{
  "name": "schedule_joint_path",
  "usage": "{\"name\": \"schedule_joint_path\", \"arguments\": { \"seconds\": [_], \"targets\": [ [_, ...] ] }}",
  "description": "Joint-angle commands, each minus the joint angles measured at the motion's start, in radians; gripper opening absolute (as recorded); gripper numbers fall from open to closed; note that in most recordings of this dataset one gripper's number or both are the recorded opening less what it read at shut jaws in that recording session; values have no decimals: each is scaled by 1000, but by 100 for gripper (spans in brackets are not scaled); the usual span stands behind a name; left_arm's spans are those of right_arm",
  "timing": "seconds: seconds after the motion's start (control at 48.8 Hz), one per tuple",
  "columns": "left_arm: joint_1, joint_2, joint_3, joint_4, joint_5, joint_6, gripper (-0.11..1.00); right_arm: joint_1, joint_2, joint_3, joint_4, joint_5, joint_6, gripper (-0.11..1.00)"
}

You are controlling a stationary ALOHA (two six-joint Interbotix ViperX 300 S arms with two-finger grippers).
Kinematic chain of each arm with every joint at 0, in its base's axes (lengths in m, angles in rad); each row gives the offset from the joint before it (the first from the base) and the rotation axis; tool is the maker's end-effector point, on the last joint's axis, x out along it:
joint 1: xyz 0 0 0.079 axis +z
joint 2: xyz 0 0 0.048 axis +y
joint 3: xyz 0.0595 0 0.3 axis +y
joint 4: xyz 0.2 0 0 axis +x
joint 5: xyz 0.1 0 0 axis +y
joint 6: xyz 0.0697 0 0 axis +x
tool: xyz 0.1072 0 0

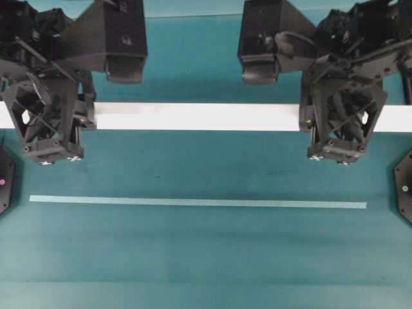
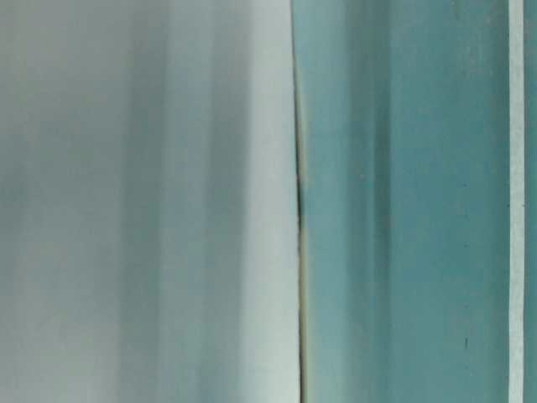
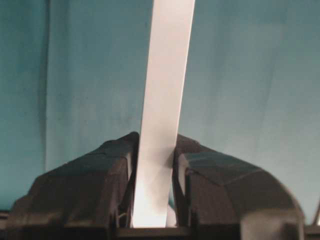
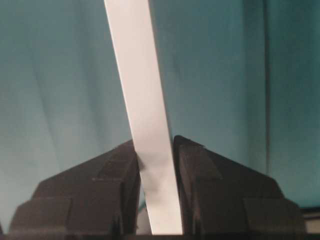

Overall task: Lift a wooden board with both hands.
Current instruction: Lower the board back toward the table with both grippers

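Note:
The wooden board (image 1: 199, 117) is a long white plank that runs across the whole overhead view above the teal table. My left gripper (image 1: 48, 119) sits over its left part and my right gripper (image 1: 338, 122) over its right part. In the left wrist view the gripper (image 3: 154, 165) is shut on the board (image 3: 167, 75), with both black fingers against its sides. In the right wrist view the gripper (image 4: 155, 165) is likewise shut on the board (image 4: 137, 75). The board fills the left of the table-level view (image 2: 143, 201), blurred. It is off the table.
A thin pale teal tape line (image 1: 193, 202) lies on the table in front of the board and also shows in the table-level view (image 2: 516, 201). Black arm bodies (image 1: 122, 38) (image 1: 264, 45) hang behind the board. Black bases (image 1: 5, 180) (image 1: 404, 187) stand at both side edges.

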Motion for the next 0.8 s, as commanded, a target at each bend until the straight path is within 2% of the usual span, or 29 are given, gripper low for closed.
{"name": "schedule_joint_path", "arguments": {
  "seconds": [0.0, 0.123, 0.472, 0.779],
  "targets": [
    [2, -5, 43, 3, -87, 8, 17, 5, 14, 51, -14, -43, -11, 21],
    [2, -14, 138, 3, -156, -2, 17, 5, 9, 124, -29, -95, -21, 21],
    [-3, -9, 328, 3, -261, 0, 17, 6, 15, 278, -29, -204, -41, 21],
    [-5, -5, 463, 3, -385, 11, 17, 8, 21, 410, -29, -350, -54, 21]
  ]
}}
